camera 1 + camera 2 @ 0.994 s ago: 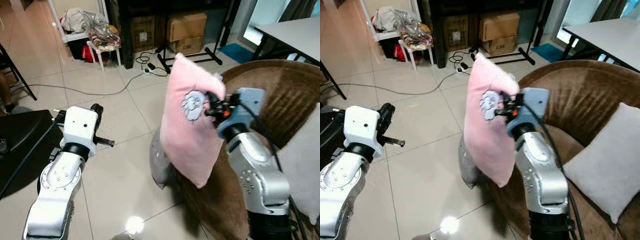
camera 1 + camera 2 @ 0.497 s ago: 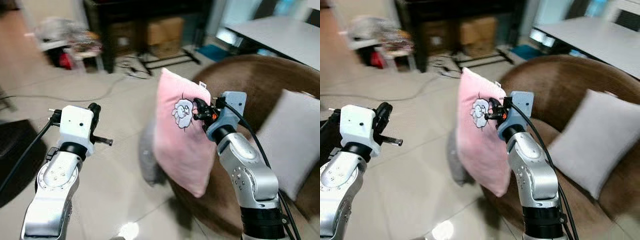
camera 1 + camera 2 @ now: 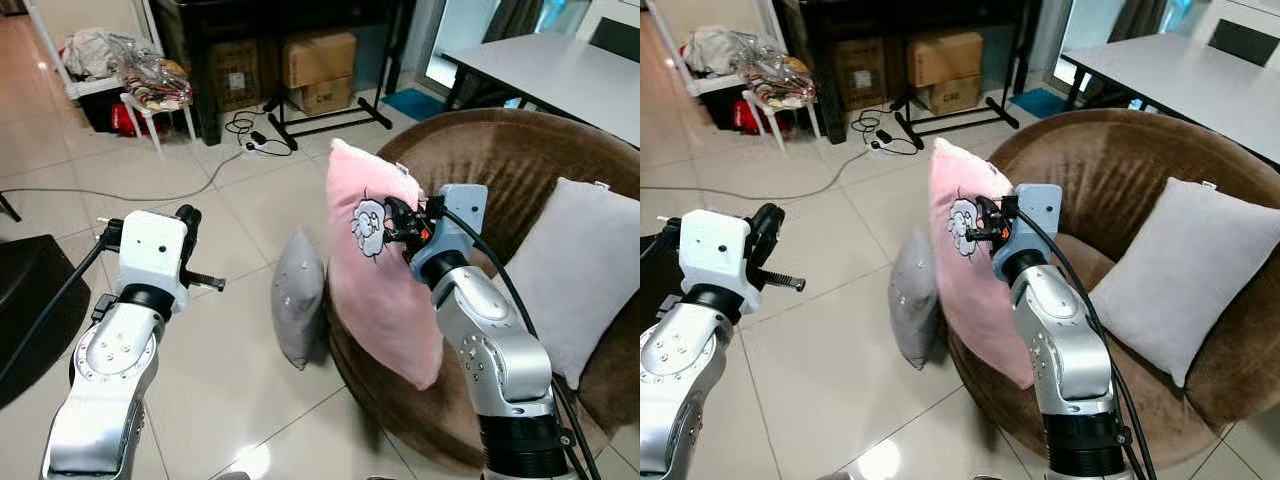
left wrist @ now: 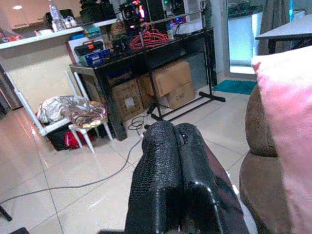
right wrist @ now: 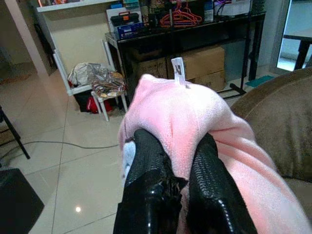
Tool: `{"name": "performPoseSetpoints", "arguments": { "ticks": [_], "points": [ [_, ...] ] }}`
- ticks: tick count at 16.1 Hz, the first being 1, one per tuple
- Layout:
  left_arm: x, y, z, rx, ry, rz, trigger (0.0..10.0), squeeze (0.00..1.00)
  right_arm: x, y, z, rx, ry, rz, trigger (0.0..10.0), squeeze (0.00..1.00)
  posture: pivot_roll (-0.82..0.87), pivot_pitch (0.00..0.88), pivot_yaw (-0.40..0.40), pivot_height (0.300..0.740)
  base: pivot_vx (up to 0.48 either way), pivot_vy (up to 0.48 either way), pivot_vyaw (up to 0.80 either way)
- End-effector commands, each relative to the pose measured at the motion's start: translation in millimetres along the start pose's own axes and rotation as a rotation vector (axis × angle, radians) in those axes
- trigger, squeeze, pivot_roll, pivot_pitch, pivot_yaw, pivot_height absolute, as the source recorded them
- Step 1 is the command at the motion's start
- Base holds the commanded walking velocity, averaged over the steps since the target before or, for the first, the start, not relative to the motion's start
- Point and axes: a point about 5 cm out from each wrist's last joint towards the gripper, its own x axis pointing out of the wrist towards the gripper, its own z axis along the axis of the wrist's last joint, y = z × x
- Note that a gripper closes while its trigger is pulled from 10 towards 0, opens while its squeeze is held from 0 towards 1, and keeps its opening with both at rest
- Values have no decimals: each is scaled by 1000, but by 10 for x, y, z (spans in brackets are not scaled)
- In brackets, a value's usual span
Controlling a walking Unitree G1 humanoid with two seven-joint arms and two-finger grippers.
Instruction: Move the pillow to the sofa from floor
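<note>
Pink plush pillow with a sheep patch (image 3: 375, 275) hangs upright at the near left edge of the round brown sofa (image 3: 545, 170), pinched by the right claw (image 3: 392, 222), hiding the seat front. A grey cushion (image 3: 298, 310) leans against the sofa on the tiled floor (image 3: 230, 370). The left claw (image 4: 178, 180), clenched on nothing, hovers left.

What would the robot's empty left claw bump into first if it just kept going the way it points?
Probably nothing soon. The left gripper, fingers together, points over open floor toward the black rack with cardboard boxes under it; the sofa sits off to one side. Depth is uncertain.
</note>
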Motion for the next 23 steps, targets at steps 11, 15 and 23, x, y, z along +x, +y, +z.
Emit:
{"name": "performPoseSetpoints", "arguments": {
  "ticks": [11, 15, 23],
  "points": [
    [-15, -10, 1, -13, -8, -8, 10000, 0, 30, 6, 146, 10, -67, 3, 10000, 0, 11, 0, -52, 740, 122, 0, -255],
    [-15, -8, -1, -14, -8, -6, 10000, 0, 34, 16, 141, 16, -63, 12, 10000, 0, 13, 0, -53, 740, 308, 0, -800],
    [-17, -6, -6, -12, -7, -4, 10000, 0, 31, 46, 130, 0, -63, 34, 10000, 0, 13, 0, -53, 740, 309, 0, -52]
  ]
}}
